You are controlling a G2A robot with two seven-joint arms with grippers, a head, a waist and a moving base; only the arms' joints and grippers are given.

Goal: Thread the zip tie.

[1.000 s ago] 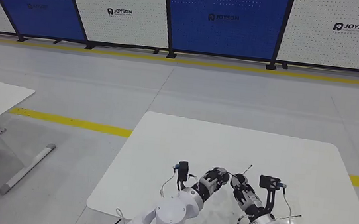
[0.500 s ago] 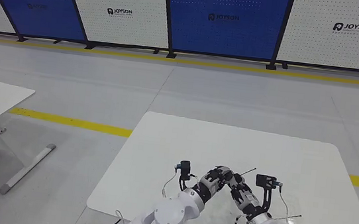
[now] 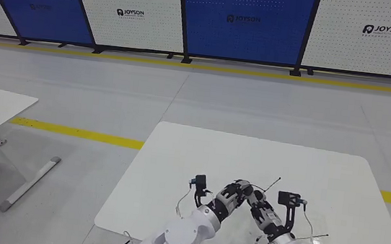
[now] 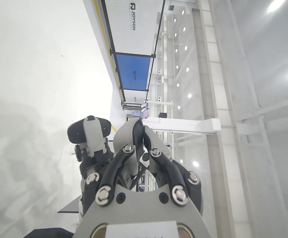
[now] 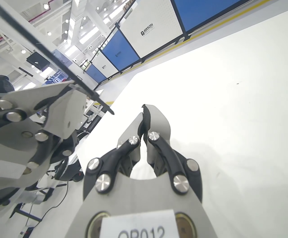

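Right end effector (image 5: pixel 143 112), pressed together, edged nearer left end effector (image 4: pixel 142 126) pinching zip tie (image 5: pixel 56 65)

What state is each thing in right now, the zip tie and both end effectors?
Left end effector: shut on the zip tie.
Zip tie: held bent, with its free end passed through the head and sticking out beyond it.
Right end effector: shut, close to the strip's free end but apart from it. A small dark bit shows at its tip, too small to identify.
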